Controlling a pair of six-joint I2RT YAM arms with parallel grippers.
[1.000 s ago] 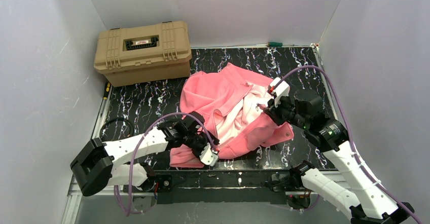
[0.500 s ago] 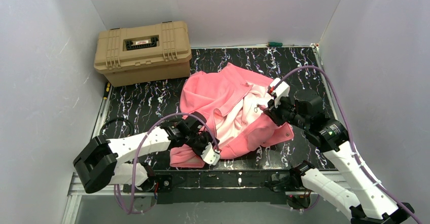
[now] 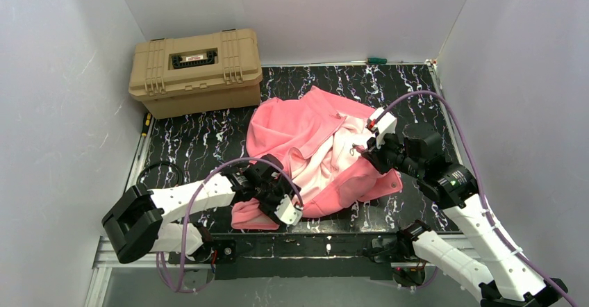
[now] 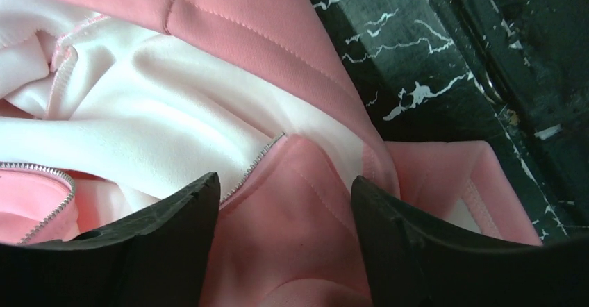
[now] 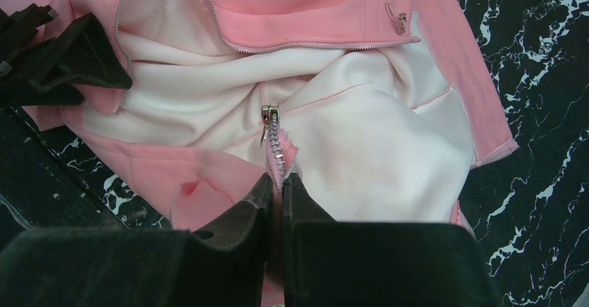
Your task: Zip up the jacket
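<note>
The salmon-pink jacket (image 3: 305,130) lies crumpled and unzipped mid-table, its pale lining (image 5: 361,140) showing. My left gripper (image 3: 274,199) sits at the near hem, open. Its black fingers (image 4: 167,230) straddle a pink fold (image 4: 285,210) beside a run of zipper teeth (image 4: 253,164) without pinching it. My right gripper (image 3: 367,154) is shut on the jacket's zipper edge (image 5: 280,161), just below the metal slider (image 5: 267,117), as the right wrist view (image 5: 281,182) shows. The other zipper row (image 5: 312,46) runs across the upper flap.
A tan case (image 3: 196,71) stands at the back left. A green-handled screwdriver (image 3: 376,60) lies along the back wall. A black cable (image 3: 158,175) loops at the left edge. White walls close three sides of the black marbled table (image 3: 208,137).
My left gripper has opened wider and edged toward the jacket's near hem, which has bunched slightly. The right gripper has held still on the zipper edge.
</note>
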